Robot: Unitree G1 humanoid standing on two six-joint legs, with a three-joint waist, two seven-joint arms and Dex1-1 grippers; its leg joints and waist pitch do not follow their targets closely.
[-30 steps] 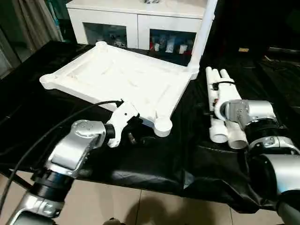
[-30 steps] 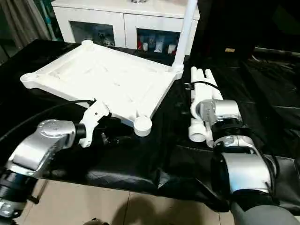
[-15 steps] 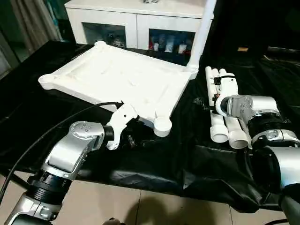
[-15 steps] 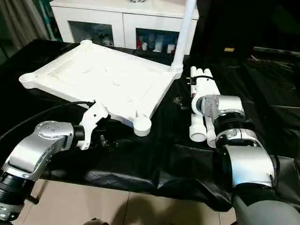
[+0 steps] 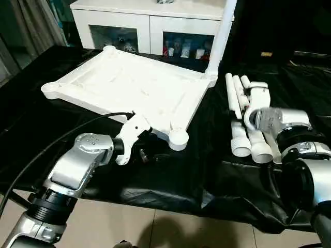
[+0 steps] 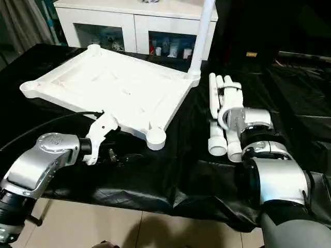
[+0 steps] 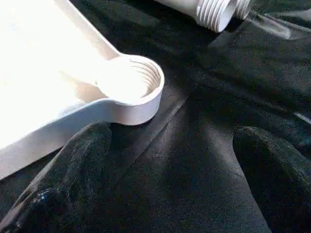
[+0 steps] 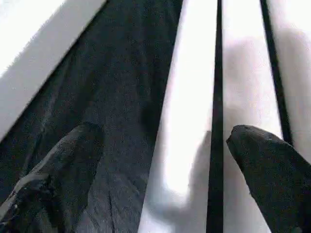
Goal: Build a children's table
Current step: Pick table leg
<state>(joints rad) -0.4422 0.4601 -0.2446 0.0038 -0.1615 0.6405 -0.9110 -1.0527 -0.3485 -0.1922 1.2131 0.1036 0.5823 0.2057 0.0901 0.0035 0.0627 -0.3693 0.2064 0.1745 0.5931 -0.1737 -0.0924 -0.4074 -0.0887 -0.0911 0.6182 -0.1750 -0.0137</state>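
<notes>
The white top lay upside down on the black table, its ribbed side up. One leg stood straight up in the far corner socket. Three more legs lay side by side on the table, well apart from the left fingers and just under the right fingers.

The left fingers were spread wide open and held nothing. Between them was only the black cover. The near corner socket of the top — round, with threads inside — sat just ahead of them, close to one finger but not touching it. The threaded ends of the loose legs lay farther ahead.

The right fingers were also spread wide open and gripped nothing. They pointed along the loose legs, and one finger hung over a leg while the other hung over the black cover beside the legs. Whether that finger touched the leg — I could not tell. The edge of the top lay off to the side of the other finger.

A white cabinet with glass doors stood behind the table.
</notes>
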